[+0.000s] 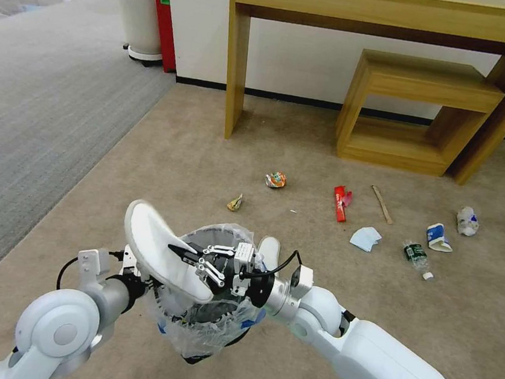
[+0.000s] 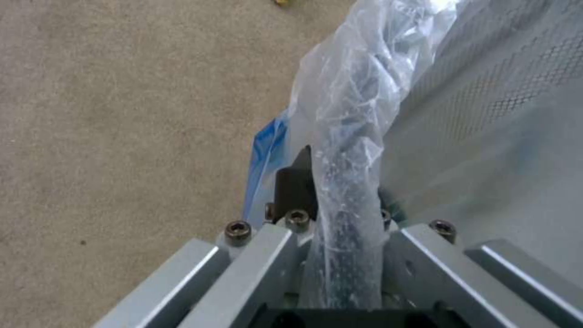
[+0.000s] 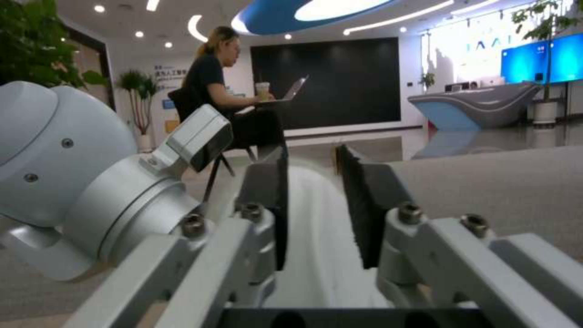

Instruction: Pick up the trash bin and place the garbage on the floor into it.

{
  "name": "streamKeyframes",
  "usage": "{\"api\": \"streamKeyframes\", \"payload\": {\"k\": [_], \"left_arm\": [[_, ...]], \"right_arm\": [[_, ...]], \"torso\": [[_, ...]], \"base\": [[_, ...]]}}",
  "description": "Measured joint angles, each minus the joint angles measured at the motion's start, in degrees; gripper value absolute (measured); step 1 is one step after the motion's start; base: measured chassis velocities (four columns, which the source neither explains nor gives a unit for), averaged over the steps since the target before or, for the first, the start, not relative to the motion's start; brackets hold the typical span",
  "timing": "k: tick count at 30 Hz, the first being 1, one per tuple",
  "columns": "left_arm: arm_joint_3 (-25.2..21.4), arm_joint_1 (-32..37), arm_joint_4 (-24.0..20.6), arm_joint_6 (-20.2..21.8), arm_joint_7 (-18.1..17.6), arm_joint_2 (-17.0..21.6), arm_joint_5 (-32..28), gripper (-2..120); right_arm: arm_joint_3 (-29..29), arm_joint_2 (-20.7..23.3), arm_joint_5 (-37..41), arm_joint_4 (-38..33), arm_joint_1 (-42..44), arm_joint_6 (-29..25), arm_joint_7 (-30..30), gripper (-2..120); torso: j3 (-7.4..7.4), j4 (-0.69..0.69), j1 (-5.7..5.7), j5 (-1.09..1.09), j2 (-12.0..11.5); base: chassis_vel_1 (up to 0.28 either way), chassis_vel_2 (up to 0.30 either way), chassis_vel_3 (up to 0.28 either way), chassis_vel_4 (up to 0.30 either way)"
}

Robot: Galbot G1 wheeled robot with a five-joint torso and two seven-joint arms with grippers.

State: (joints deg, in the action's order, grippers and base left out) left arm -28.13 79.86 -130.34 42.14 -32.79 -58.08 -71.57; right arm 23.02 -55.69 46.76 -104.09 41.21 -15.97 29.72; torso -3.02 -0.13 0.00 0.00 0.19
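The trash bin (image 1: 213,325), black with a crinkly plastic liner, hangs above the beige floor (image 1: 208,148). My left gripper (image 2: 340,175) is shut on its bag-covered rim (image 2: 349,150). My right gripper (image 1: 180,252) reaches across the bin and is opening around a white slipper (image 1: 152,242), which tilts over the bin's near-left rim; the slipper (image 3: 316,237) lies between the fingers. A second slipper (image 1: 268,252) lies on the floor just beyond the bin's right side. Garbage on the floor beyond: a crushed can (image 1: 275,180), red wrapper (image 1: 341,202), wooden stick (image 1: 381,204), blue mask (image 1: 365,238), plastic bottle (image 1: 417,256) and paper cups (image 1: 438,237).
A small yellow scrap (image 1: 235,203) lies left of the can. A wooden console table (image 1: 400,12) with a lower shelf unit (image 1: 419,111) stands against the far wall. A white plant pot (image 1: 139,21) and red box (image 1: 165,21) sit far left, by grey striped carpet (image 1: 43,105).
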Motion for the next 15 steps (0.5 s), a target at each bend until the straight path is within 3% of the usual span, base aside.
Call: {"api": "streamKeyframes", "payload": {"k": [1,4,6,8,13,15], "left_arm": [[0.0,0.0,0.0,0.0,0.0,0.0,0.0,1],[-0.2,0.2,-0.3,0.0,0.0,0.0,-0.2,1],[-0.3,0.3,-0.3,0.0,0.0,0.0,-0.2,1],[-0.4,0.5,-0.5,0.0,0.0,0.1,-0.3,1],[-0.4,0.8,-0.7,0.0,-0.1,0.0,-0.4,1],[-0.4,0.9,-0.7,0.0,-0.1,0.0,-0.4,1]], "right_arm": [[0.0,0.0,0.0,0.0,0.0,0.0,0.0,25],[-0.1,0.3,-0.2,0.2,0.3,-0.1,0.0,43],[-0.1,0.4,-0.3,0.3,0.3,-0.2,0.0,45],[-0.3,0.6,-0.5,0.4,0.4,-0.4,0.0,56],[-0.4,0.7,-0.6,0.5,0.5,-0.5,0.0,69],[-0.5,0.7,-0.8,0.7,0.6,-0.7,0.0,81]], "torso": [[0.00,0.00,0.00,0.00,0.0],[0.00,0.00,0.00,0.00,0.0],[0.00,0.00,0.00,0.00,0.0],[0.00,0.00,0.00,0.00,0.0],[0.00,0.00,0.00,0.00,0.0],[0.00,0.00,0.00,0.00,0.0]], "base": [[0.000,0.000,0.000,0.000],[0.000,0.000,0.000,0.000],[0.000,0.000,0.000,0.000],[0.000,0.000,0.000,0.000],[0.000,0.000,0.000,0.000],[0.000,0.000,0.000,0.000]]}}
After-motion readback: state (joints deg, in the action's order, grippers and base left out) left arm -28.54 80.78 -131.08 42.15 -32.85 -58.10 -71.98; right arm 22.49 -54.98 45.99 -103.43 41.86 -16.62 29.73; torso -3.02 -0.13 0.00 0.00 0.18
